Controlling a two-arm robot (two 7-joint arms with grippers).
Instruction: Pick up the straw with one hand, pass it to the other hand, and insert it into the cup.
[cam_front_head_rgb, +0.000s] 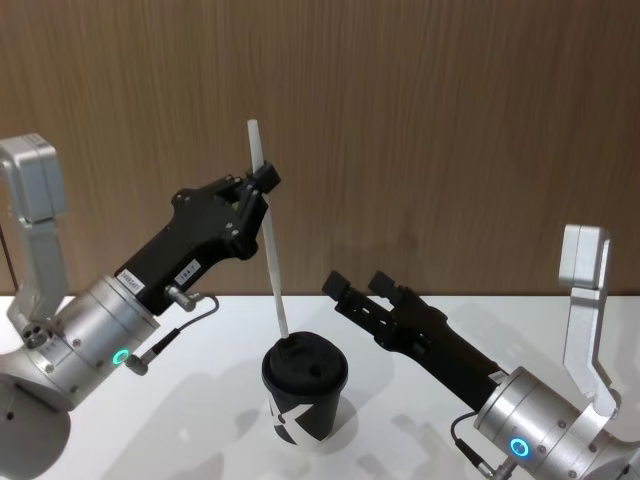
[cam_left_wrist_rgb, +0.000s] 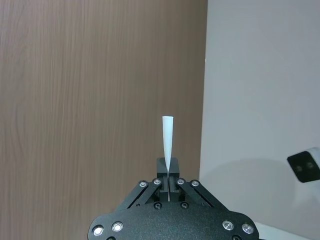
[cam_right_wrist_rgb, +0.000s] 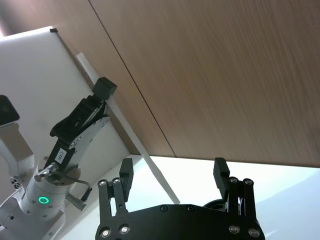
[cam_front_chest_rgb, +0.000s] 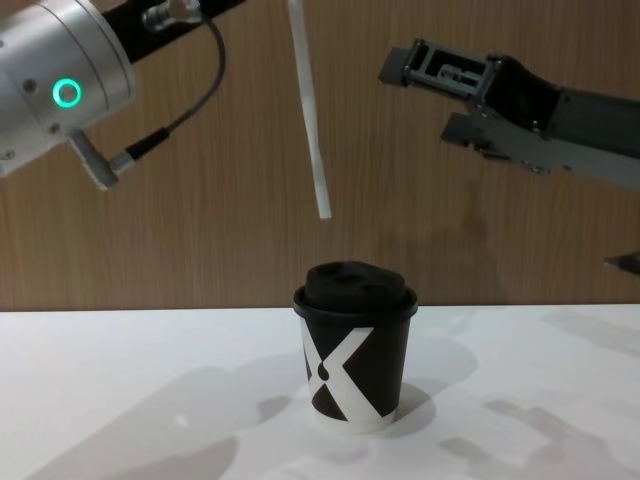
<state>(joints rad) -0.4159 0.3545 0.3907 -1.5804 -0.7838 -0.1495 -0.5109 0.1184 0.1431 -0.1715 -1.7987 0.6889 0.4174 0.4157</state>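
Cup (cam_front_chest_rgb: 352, 355) stands on the white desk (cam_front_chest_rgb: 120, 400), lid on. Straw (cam_front_chest_rgb: 309, 110) hangs above it, tip just over the lid (still clear of it), clamped near its top by the left gripper (cam_front_head_rgb: 258, 190). Right gripper (cam_front_head_rgb: 356, 288) waits beside, jaws wide, empty. To do this well: line the tip over the lid hole, lower straight, release only when seated.

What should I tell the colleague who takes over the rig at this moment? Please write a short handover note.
Left gripper: shut on the straw, held near upright over the cup.
Right gripper: open, empty, raised beside the cup.
Cup: upright on the white table, lid on.
Done: straw picked up and in the left gripper.
Left: the chest view shows the straw's lower end above the lid; lower it into the lid's hole, release.
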